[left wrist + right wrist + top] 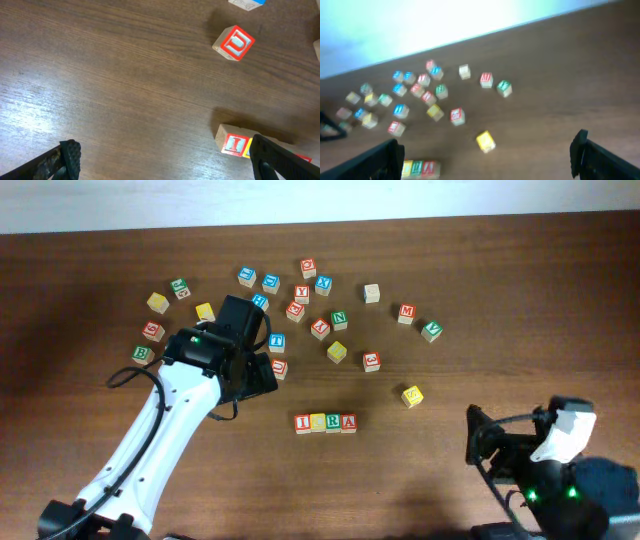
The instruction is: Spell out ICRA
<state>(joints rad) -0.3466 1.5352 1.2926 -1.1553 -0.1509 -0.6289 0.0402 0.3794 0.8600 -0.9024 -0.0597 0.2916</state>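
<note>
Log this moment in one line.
left end effector: open, empty | right end effector: open, empty | ICRA row: complete, letters touching

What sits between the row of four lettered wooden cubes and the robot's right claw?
Nothing: in the overhead view only bare brown wooden table runs from that cube row to the right gripper. A small yellow wooden cube sits just off it.

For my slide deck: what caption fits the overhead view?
Four cubes spelling ICRA lined up; left gripper and right gripper open, empty.

ICRA partly hidden behind a left finger in the left wrist view; right wrist view's cubes seem too blurred to read.
</note>
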